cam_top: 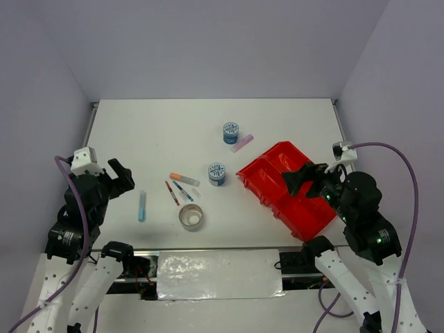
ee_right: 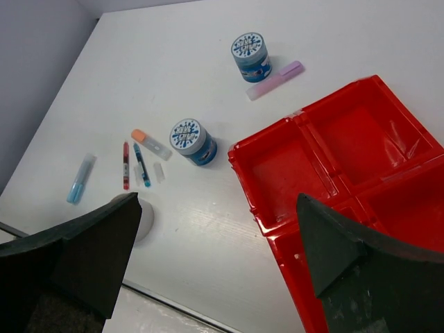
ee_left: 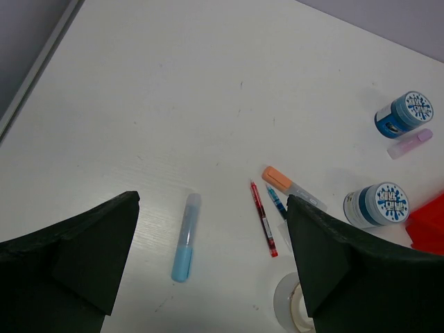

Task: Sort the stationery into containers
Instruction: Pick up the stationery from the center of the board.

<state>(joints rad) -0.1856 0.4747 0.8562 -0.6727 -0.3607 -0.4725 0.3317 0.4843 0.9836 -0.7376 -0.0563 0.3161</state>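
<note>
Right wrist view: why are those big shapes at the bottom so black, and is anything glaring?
Right wrist view: those are the right gripper's fingers, close and shadowed; a pale sheen streaks the red tray. Top external view: the shiny strip between the bases glares.

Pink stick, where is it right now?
In the top view, the pink stick lies right of centre toward the far side. It is just beside the farther blue-white roll and a little beyond the red tray.

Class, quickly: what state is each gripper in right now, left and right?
Left gripper: open, holding nothing.
Right gripper: open, holding nothing.
</note>
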